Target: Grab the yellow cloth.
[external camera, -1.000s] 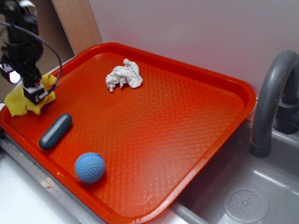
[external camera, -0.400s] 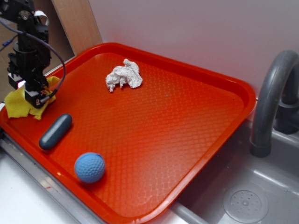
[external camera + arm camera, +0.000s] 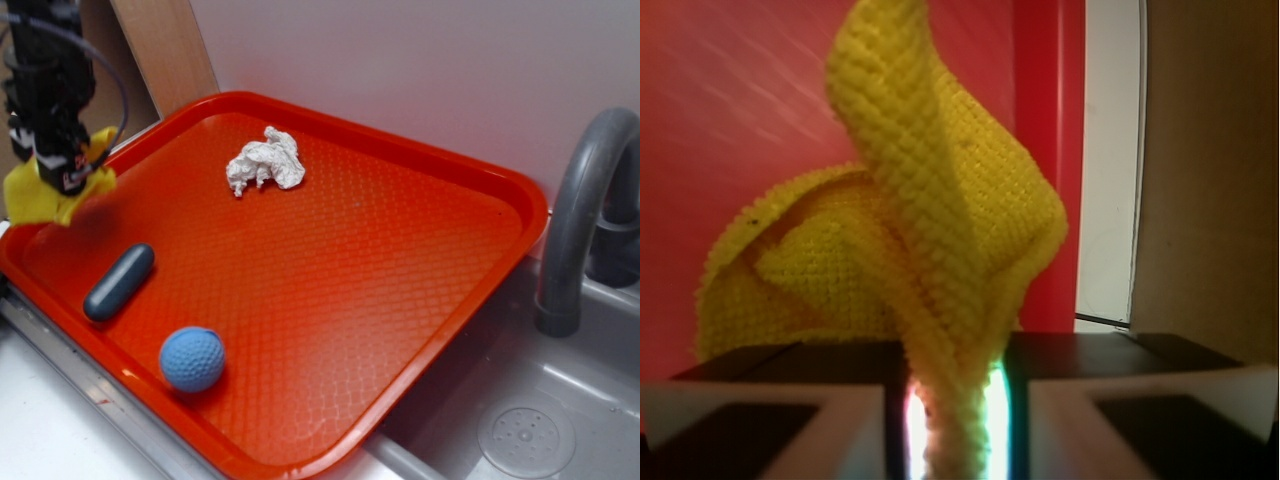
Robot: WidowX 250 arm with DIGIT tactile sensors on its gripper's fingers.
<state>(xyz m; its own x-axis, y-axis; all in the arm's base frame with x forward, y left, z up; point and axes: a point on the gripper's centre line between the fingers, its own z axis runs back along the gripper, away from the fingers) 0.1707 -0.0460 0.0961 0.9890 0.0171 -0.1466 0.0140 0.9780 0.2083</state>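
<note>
At the tray's (image 3: 430, 330) far left corner, the gripper (image 3: 68, 182) hung over the rim with the cloth (image 3: 35, 198) pinched in it. The wrist view showed the jaws closed tight on a narrow twist of the yellow fabric (image 3: 950, 420), the rest of it fanning out beyond them in folds against the red tray floor (image 3: 730, 90). From the exterior view the cloth looked lifted and blurred, draped below and to the left of the fingers, apparently clear of the tray surface, though its lowest edge sat close to the rim and I could not tell whether it touched.

The grab looked largely done. The risk lay in the hold: only a thin bunch of cloth sat between the jaws, so a quick swing or a snag of the hanging edge on the tray lip could pull it free. The soft weave would also compress and slip if the jaws eased at all. The pill-shaped grey object (image 3: 118, 282), the ball (image 3: 192, 358) and the paper wad (image 3: 265, 162) lay apart from the gripper and seemed unlikely to interfere.
</note>
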